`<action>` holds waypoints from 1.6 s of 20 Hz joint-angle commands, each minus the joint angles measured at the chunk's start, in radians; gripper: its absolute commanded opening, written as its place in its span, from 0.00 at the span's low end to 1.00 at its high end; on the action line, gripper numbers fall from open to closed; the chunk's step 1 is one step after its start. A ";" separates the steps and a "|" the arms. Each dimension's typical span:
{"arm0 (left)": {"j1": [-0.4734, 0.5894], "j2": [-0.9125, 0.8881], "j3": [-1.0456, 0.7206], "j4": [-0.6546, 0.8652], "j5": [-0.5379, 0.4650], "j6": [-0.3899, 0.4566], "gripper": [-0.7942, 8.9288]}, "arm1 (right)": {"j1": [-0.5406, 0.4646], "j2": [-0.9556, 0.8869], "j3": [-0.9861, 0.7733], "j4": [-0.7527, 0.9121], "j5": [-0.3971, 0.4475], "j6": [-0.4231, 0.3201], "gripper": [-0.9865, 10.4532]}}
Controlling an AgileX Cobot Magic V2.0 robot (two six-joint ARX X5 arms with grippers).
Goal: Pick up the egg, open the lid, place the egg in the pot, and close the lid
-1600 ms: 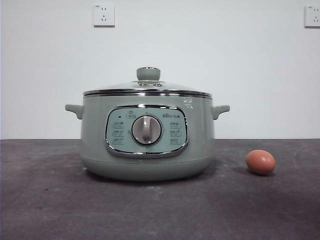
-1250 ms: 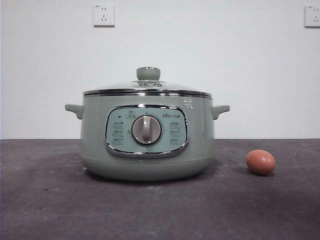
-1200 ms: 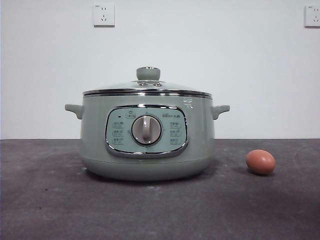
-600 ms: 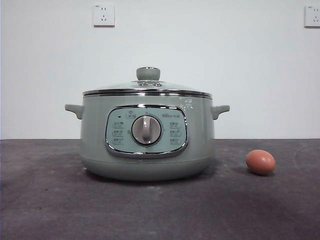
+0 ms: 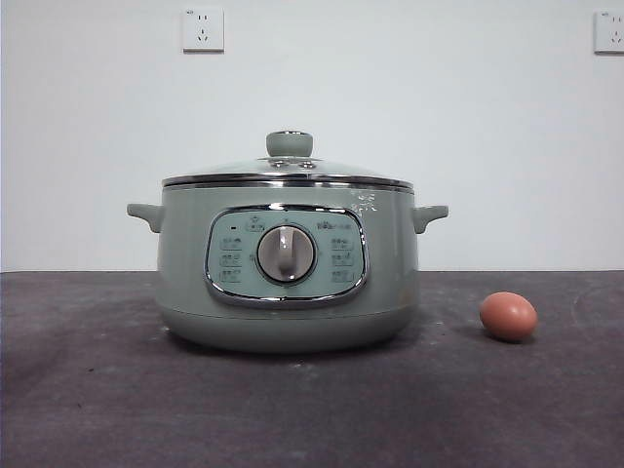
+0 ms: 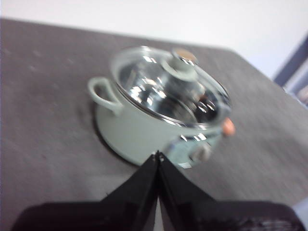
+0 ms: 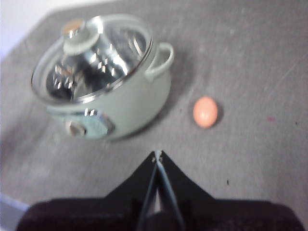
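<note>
Plainly, the egg [image 5: 508, 316] is seen lying on its side on the table [image 5: 97, 409], apart from the pot [image 5: 288, 263], whose lid [image 5: 289, 168] is seated. In the right wrist view the egg [image 7: 205, 112] is found ahead of the right gripper [image 7: 157, 155], whose jaws are pressed together, empty. The left gripper [image 6: 158, 155], likewise closed on nothing, is judged farther from it, beyond the pot.

The egg [image 5: 508, 316] lies alone on open worktop [image 5: 97, 409], well apart from the pot [image 5: 288, 263]. Above the lid [image 5: 289, 168] a power outlet shows on the wall.
</note>
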 commanded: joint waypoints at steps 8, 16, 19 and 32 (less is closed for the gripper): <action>0.000 0.190 0.201 -0.286 0.170 0.206 0.07 | 0.002 0.206 0.255 -0.379 -0.017 -0.214 0.08; 0.000 0.196 0.204 -0.287 0.140 0.181 0.70 | 0.002 0.214 0.255 -0.371 -0.016 -0.195 0.45; 0.000 0.196 0.204 -0.287 0.132 0.182 0.70 | 0.002 0.214 0.255 -0.368 -0.016 -0.195 0.60; 0.000 0.196 0.204 -0.285 0.133 0.182 0.70 | 0.002 0.492 0.255 -0.115 -0.015 -0.164 0.60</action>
